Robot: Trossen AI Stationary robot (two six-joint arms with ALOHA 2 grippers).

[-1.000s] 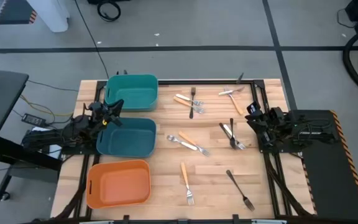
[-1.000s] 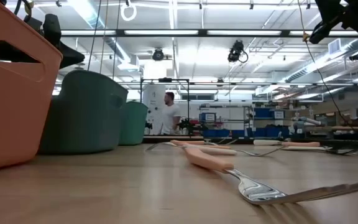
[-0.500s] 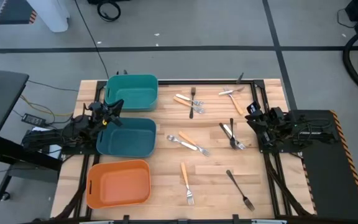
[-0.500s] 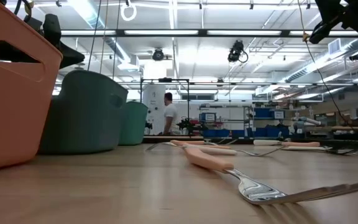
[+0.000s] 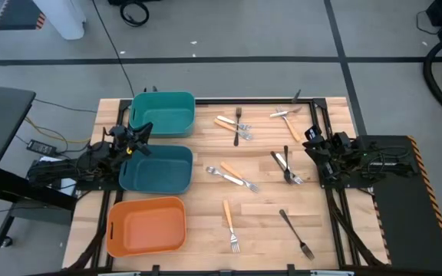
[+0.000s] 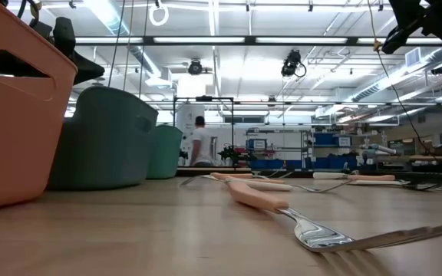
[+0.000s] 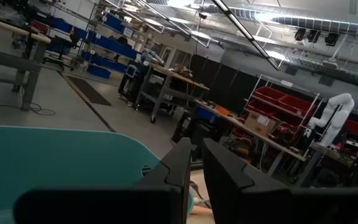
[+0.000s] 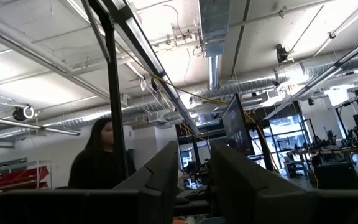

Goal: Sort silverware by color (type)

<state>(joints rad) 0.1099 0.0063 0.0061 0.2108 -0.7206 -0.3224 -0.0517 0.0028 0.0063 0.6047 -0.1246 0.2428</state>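
Observation:
The silverware lies scattered flat on the right half of the wooden table [image 5: 267, 207]. There is an orange-handled fork [image 5: 229, 222], a black fork [image 5: 295, 233] and a silver fork with a pale handle [image 5: 232, 178]. A black one [image 5: 285, 162] and others [image 5: 236, 125] [image 5: 286, 113] lie farther back. My left gripper [image 5: 140, 138] hovers at the table's left edge beside the teal bins. In the left wrist view it [image 7: 196, 162] shows a narrow gap, with nothing in it. My right gripper [image 5: 311, 138] waits at the right edge. In its own view it [image 8: 194, 158] stands open and empty.
Three bins line the left side: a light teal one [image 5: 162, 113] at the far end, a darker teal one [image 5: 156, 169] in the middle, an orange one [image 5: 147, 225] nearest. A black frame rail [image 5: 328, 207] runs along the table's right side. A person [image 6: 200, 146] stands far off in the room.

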